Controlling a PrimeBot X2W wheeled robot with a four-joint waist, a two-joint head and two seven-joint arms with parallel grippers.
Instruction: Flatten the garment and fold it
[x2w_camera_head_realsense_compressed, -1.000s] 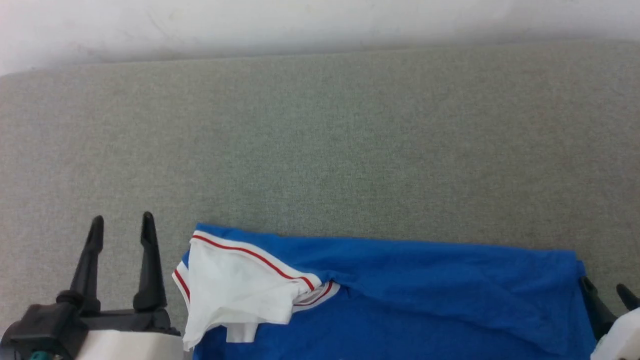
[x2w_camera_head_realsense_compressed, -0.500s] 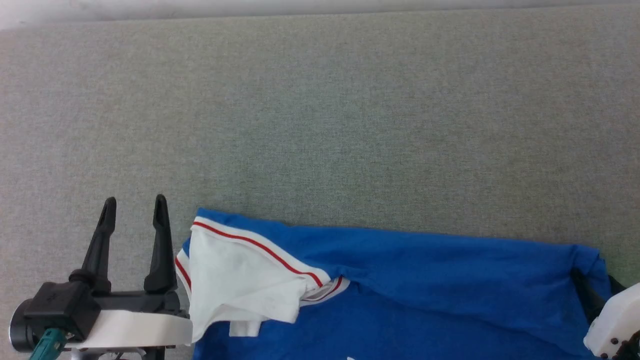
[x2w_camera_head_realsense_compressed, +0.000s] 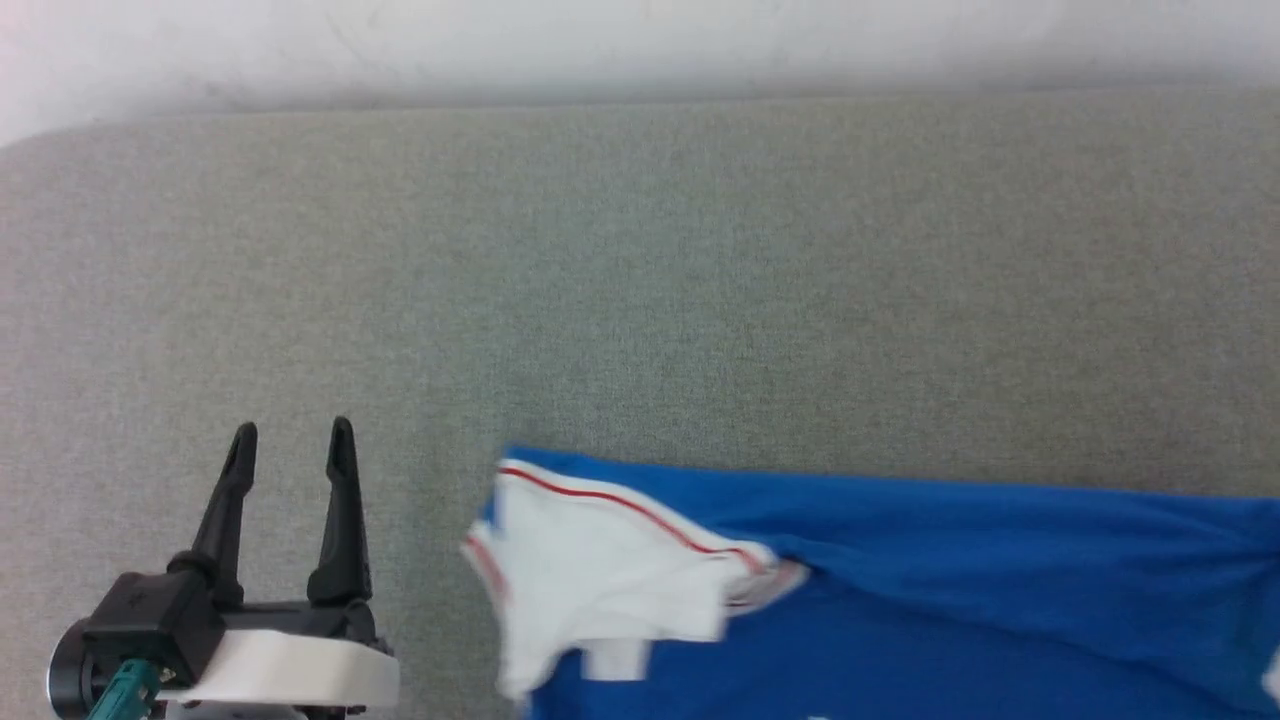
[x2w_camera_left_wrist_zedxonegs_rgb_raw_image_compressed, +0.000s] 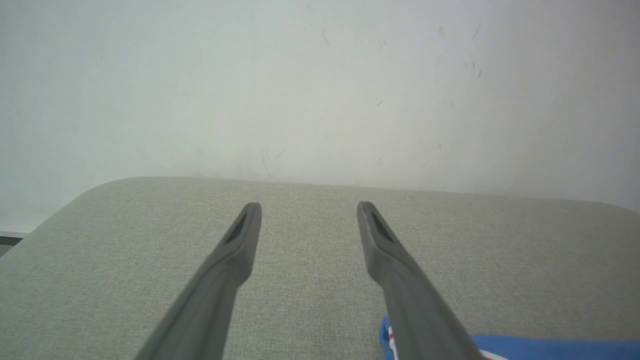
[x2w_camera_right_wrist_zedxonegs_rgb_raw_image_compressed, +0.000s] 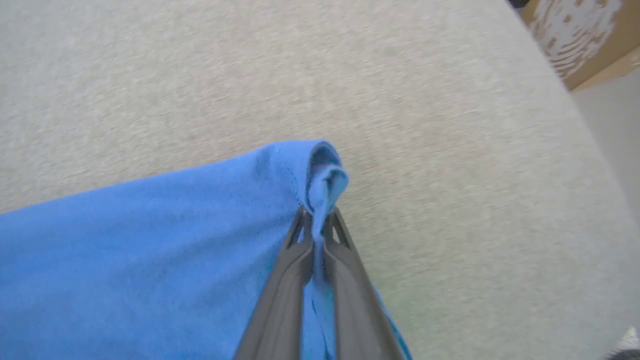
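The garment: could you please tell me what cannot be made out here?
- Head view: the garment runs off the bottom and right edges, cutting off any print.
- Head view: the sleeve is motion-blurred.
- Left wrist view: a finger of the left gripper covers part of its corner.
- Right wrist view: the right gripper pinches a bunched edge; which edge is unclear.

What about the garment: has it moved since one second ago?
Yes. Against the table's far-left corner, which kept its place, the garment has slid to the robot's right, the right pincer shut on it.
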